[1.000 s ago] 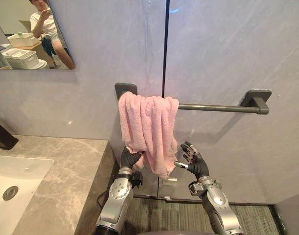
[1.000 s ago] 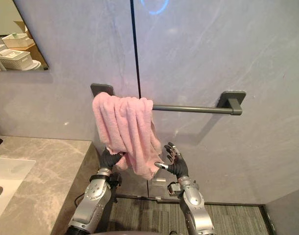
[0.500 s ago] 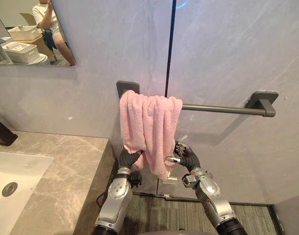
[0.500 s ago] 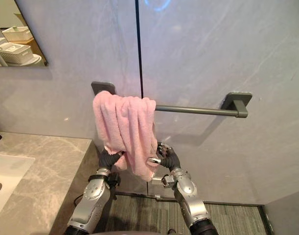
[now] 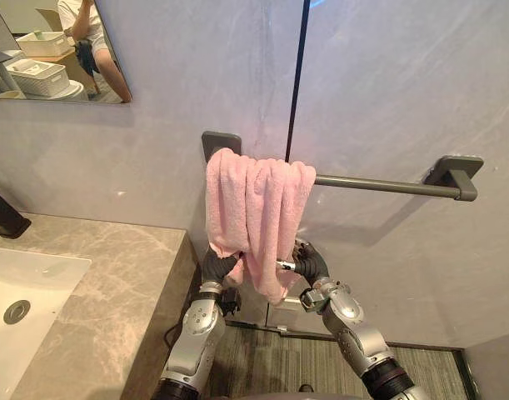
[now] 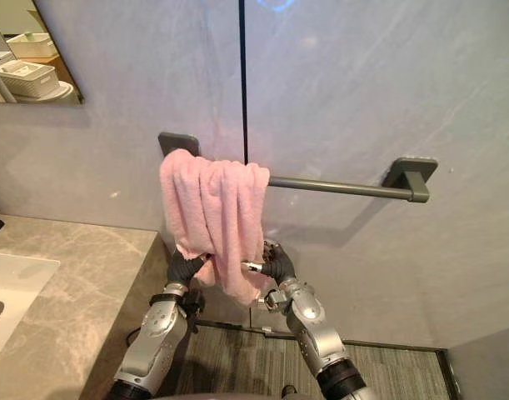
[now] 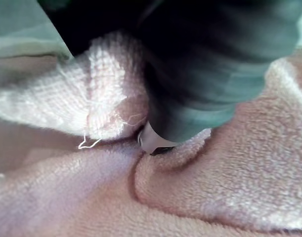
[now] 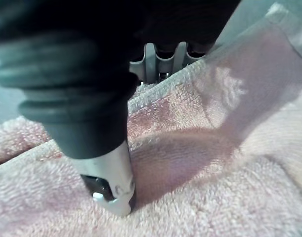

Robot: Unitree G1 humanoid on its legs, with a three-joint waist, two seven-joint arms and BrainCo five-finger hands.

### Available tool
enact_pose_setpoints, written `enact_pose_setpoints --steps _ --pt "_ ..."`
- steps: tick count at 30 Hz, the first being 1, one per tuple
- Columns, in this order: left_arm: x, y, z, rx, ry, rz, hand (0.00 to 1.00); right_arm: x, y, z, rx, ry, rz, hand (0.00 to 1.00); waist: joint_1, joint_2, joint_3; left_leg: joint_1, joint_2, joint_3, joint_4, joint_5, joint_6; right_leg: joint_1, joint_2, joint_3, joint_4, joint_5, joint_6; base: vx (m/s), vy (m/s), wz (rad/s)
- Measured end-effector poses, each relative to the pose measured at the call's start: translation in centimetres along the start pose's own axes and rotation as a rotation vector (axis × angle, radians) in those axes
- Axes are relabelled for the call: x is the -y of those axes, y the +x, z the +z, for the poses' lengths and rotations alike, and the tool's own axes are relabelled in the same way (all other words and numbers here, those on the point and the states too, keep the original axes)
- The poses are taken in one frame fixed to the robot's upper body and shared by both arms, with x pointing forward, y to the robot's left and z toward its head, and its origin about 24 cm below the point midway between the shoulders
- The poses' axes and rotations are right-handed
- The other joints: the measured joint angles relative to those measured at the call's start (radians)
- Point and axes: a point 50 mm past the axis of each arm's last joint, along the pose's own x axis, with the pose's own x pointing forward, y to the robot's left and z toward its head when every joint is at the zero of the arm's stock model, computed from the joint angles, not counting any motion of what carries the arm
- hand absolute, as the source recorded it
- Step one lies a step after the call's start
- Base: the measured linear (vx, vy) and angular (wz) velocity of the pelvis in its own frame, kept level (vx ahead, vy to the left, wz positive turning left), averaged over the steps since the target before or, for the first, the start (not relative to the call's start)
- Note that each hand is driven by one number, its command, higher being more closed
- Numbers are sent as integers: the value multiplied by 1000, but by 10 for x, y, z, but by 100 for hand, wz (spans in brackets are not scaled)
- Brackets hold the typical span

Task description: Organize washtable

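A pink towel (image 5: 254, 208) hangs bunched over the left end of a grey wall bar (image 5: 379, 185). My left hand (image 5: 214, 268) is at the towel's lower left edge, and in the left wrist view a fold of towel (image 7: 106, 98) is squeezed in its grip. At the lower right edge my right hand (image 5: 311, 265) has its thumb (image 8: 108, 177) pressed on the front of the cloth (image 8: 215, 173), while its fingers (image 8: 160, 61) sit behind the edge, not yet pinching it.
A marble counter (image 5: 112, 283) with a white sink (image 5: 37, 279) lies to the left, a dark object (image 5: 0, 218) at its back edge. A mirror (image 5: 54, 50) above reflects a person and white baskets. The right part of the bar is bare. Grey flooring (image 5: 271, 367) lies below.
My right hand has moved left from an open pose beside the towel onto its lower right edge and is starting to close on it. The left hand has stayed at the lower left edge.
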Motion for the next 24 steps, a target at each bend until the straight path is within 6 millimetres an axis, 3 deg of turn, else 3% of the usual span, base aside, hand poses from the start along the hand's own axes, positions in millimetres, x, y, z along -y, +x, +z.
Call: enact_pose_setpoints --steps 3,7,10,24 --pt "1 0 0 2 -7 -5 100 -1 2 3 3 -6 11 100 0 3 2 -1 6 0 0 1 -2 -1 6 0 0 0 -6 -5 -11 0" --pt "2 1 1 7 -10 -8 100 -24 19 22 59 -7 117 100 3 9 7 -2 16 -4 -1 2 -5 -1 16 -3 -1 2 -9 -2 -25 1" --pt "2 1 1 8 -11 -8 100 -31 21 23 67 10 150 100 7 14 10 -2 17 -6 -2 4 -7 -1 17 -4 -3 2 -9 14 -9 2" --pt "2 2 -3 -10 -10 -3 100 -25 18 22 81 62 122 100 4 14 11 1 16 -4 -4 4 -7 1 17 2 -6 2 -9 0 0 0"
